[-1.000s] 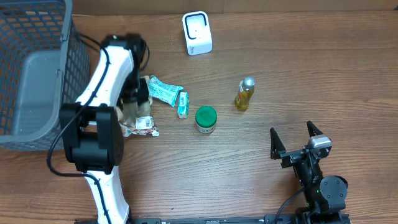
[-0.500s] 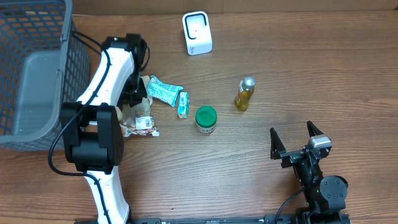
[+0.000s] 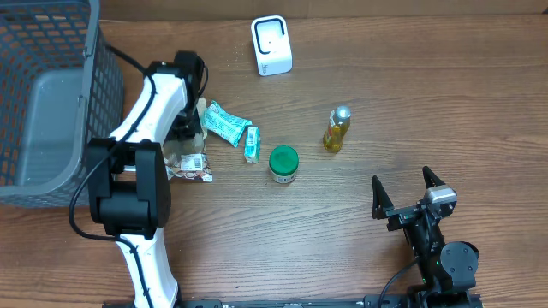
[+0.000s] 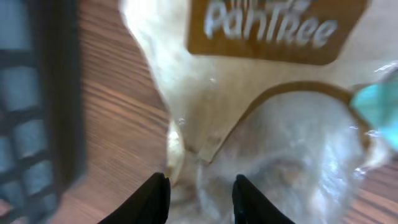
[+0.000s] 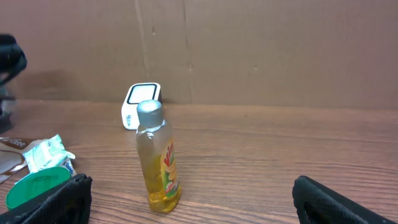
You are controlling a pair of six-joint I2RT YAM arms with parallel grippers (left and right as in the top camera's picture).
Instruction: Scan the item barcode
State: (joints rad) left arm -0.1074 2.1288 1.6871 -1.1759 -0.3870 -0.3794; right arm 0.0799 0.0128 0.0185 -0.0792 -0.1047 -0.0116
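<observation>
A tan and clear snack bag (image 3: 193,164) with a brown label lies at the table's left; in the left wrist view the bag (image 4: 273,124) fills the frame. My left gripper (image 3: 186,133) reaches down onto the bag's upper end. Its black fingers (image 4: 201,179) are parted over the bag's crinkled edge. A white barcode scanner (image 3: 271,45) stands at the back centre, apart from the bag, and the right wrist view also catches the scanner (image 5: 141,104). My right gripper (image 3: 408,181) rests near the front right, jaws wide with nothing between them (image 5: 189,184).
A grey mesh basket (image 3: 43,94) fills the far left. Teal packets (image 3: 227,124), a small teal box (image 3: 252,144), a green-lidded jar (image 3: 283,163) and a yellow bottle (image 3: 336,129) stand mid-table. The bottle (image 5: 158,158) is in front of the right gripper.
The left jaws have narrowed over the bag. The bag has been moved slightly toward the arm, its lower end shifting. The right arm has stayed still.
</observation>
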